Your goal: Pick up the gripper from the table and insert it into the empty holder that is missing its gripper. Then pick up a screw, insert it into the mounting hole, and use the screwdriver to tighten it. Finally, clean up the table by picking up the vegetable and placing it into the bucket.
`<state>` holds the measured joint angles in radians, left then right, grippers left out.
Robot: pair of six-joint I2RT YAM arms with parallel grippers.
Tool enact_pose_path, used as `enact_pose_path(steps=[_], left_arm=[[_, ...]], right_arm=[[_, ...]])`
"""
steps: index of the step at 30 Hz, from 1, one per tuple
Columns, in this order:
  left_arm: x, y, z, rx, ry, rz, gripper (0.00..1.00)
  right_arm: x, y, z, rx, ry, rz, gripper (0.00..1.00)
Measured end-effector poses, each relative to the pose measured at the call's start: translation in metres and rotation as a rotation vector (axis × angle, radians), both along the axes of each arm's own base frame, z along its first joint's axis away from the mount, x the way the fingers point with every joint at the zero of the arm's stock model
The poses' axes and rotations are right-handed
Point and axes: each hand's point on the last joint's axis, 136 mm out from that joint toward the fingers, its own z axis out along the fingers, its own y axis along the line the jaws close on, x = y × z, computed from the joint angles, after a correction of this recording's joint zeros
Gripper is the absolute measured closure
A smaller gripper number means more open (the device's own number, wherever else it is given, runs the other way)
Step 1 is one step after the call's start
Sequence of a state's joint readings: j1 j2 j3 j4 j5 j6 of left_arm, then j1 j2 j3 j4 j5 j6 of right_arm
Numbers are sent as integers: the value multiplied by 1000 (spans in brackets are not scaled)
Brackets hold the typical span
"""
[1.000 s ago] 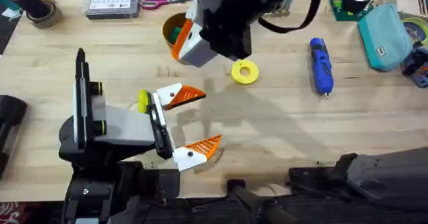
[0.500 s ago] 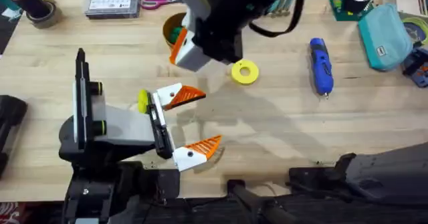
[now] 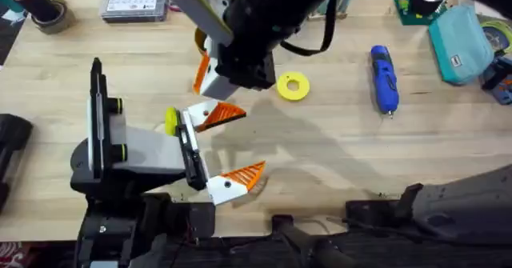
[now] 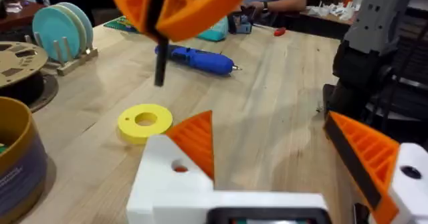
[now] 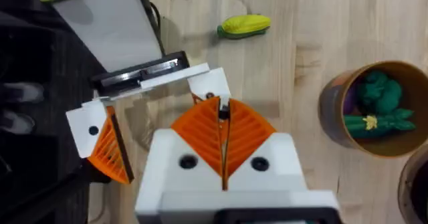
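**Change:** in the overhead view your right gripper (image 3: 210,74) has slid left and nearer the bases, off the bucket's side and toward the left gripper (image 3: 250,142). The left arm and the loose items lie as before.

**Overhead**
- Left gripper: is held over the table (image 3: 336,164), fingers spread wide, 1 orange ribbed pad on each of its 2 white mounts.
- Right gripper: hangs just beyond the farther mount.
- Yellow ring (image 3: 293,86): just beside the right gripper.
- Screwdriver (image 3: 384,78): well apart to the right, long axis running away from the bases, tip toward them. The right arm's base is nearer to it.

**Left wrist**
- Thin black rod (image 4: 160,57): hangs upright from the right gripper's orange pads, over bare table between the ring and the screwdriver.
- Holder (image 4: 167,184): white, orange wedge seated, mounting hole (image 4: 179,167) open.
- Judgement: the rod tip sits beyond the hole and must come back toward it.

**Right wrist**
- Pads pressed together on the rod.
- Bucket (image 5: 329,97): off to the side, vegetable (image 5: 378,93) already inside.
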<state>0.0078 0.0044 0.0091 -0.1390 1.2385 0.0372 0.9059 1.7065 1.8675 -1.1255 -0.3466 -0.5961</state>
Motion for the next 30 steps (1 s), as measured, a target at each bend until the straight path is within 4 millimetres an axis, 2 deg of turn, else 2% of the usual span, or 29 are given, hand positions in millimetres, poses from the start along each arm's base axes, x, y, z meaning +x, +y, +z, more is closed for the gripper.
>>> enact_pose_path(steps=[30], left_arm=[[0, 0, 0, 0, 0, 0, 15]], right_arm=[[-8, 3, -8, -14, 7, 27, 996]])
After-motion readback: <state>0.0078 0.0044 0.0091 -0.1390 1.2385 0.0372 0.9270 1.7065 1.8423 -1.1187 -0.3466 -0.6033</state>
